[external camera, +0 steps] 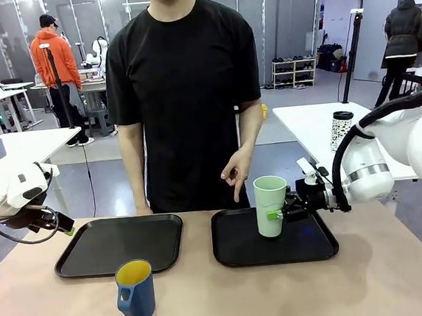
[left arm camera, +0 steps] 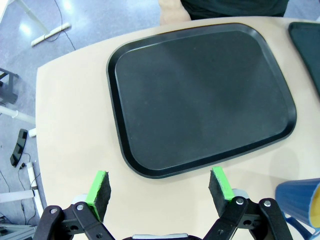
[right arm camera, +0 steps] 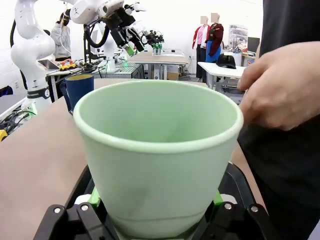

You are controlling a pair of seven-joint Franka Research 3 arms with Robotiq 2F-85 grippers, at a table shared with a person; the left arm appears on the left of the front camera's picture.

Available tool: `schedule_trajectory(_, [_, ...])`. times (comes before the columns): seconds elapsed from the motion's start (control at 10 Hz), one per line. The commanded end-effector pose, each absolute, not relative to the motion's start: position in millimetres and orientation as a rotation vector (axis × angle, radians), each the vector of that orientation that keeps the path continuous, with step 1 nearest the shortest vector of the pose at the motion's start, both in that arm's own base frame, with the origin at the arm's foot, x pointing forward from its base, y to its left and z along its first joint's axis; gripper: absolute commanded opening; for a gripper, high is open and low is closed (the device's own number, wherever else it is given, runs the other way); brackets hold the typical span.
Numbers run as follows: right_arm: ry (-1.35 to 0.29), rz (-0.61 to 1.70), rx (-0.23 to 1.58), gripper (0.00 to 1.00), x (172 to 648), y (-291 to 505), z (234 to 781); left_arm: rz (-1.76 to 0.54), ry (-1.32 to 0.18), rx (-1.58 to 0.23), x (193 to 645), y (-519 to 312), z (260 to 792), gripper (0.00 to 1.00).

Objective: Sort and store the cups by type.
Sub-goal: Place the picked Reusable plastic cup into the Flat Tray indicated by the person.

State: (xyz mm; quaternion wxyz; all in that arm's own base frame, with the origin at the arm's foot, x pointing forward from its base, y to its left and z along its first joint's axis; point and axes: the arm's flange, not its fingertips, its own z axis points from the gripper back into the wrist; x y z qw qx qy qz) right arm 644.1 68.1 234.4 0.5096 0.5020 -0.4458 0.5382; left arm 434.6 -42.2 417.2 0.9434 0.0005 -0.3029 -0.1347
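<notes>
Jaws of the right gripper (external camera: 281, 214) clamped low on the mint-green tumbler (external camera: 271, 204); left gripper (left arm camera: 160, 186) spread wide above the table (external camera: 369, 277).

Standing upright, that tumbler: long axis vertical, mouth up, about mid-way across the right tray (external camera: 237, 248). Touching the tray or just clear of it, can't tell. Person's hand (external camera: 236, 174) hanging just beside the rim, fingers pointing down. Blue mug (external camera: 135, 290) upright on the table, in front of the left tray (external camera: 93, 249), yellow inside facing up, handle turned to picture-left and toward the robot. From the right wrist: green pads hugging the tumbler's base on both sides, pale inner wall on show, mug well behind. From the left wrist: looking down on the left tray beyond the parted pads, mug's blue wall and yellow lip at bottom right, sliver of right tray at top right.
</notes>
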Motion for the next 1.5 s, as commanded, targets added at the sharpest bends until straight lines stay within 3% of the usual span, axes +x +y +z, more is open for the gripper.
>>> schedule_trajectory(0.0, [-1.089, 1.276, 1.196, 0.86, 656, 73, 231, -0.273, -0.619, 0.000, 435, -41, 418, 1.00])
schedule_trajectory(0.6, [-1.077, 1.247, 1.214, 0.86, 658, 71, 219, -0.273, -0.619, 0.000, 435, -41, 418, 1.00])
schedule_trajectory(0.7, [-1.075, 1.253, 1.213, 1.00, 657, 71, 219, -0.273, -0.619, 0.000, 435, -41, 418, 1.00])
schedule_trajectory(1.4, [-1.071, 1.234, 1.195, 1.00, 648, 53, 217, -0.273, -0.619, 0.000, 435, -41, 418, 1.00])
